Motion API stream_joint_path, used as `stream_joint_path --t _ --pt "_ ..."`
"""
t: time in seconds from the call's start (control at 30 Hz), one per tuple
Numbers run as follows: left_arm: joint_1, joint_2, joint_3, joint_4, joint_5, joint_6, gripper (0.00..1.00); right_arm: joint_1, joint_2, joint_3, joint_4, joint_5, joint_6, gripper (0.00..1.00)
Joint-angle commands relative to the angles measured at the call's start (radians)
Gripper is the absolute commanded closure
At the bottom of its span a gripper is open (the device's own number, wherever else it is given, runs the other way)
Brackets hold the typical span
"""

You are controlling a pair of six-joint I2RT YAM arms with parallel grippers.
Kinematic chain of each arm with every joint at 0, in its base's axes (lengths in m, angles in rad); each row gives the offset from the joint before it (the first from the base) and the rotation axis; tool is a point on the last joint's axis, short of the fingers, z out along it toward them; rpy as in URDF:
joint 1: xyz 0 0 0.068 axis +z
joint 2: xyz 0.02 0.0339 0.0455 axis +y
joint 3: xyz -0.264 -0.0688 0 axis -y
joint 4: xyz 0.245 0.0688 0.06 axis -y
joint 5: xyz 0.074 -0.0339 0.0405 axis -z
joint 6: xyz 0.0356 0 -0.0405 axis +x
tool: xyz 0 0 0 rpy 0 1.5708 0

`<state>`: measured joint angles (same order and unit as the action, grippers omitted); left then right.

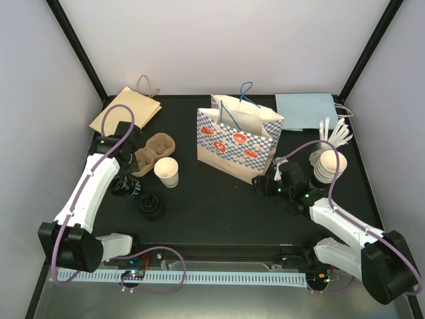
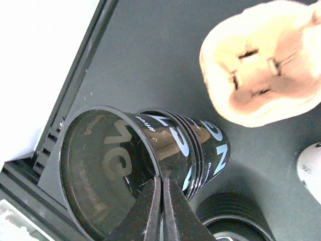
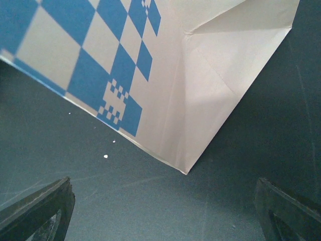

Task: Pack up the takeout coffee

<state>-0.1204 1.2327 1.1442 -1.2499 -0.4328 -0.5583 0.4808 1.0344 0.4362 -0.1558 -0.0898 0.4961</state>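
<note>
Several glossy black cups, nested

The top view looks steeply down from the near side over the whole table. The left wrist view crowds the black cups, the right wrist view the checkered bag at its bottom corner; the top view holds both.

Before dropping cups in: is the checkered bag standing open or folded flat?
Standing open: the checkered bag is upright and its top mouth gapes, showing the inside.
</note>
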Motion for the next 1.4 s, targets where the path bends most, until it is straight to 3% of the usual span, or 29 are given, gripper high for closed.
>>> stream_joint_path --t 0.0,0.23,1.17,1.37 --pt "-0.025 -0.018 0.08 -0.036 -0.022 -0.016 0.98 -0.003 0.0 0.021 0.028 -0.001 -0.009 0.0" --pt "-0.039 -0.014 0.08 0.007 0.104 0.003 0.98 -0.003 -0.001 0.022 0.027 0.002 -0.009 0.0" --pt "-0.117 -0.058 0.316 -0.101 0.117 0.014 0.99 -0.004 0.004 0.022 0.029 -0.005 -0.009 0.0" --pt "-0.17 -0.118 0.332 0.005 0.295 0.119 0.99 -0.004 0.003 0.022 0.029 -0.001 -0.01 0.0"
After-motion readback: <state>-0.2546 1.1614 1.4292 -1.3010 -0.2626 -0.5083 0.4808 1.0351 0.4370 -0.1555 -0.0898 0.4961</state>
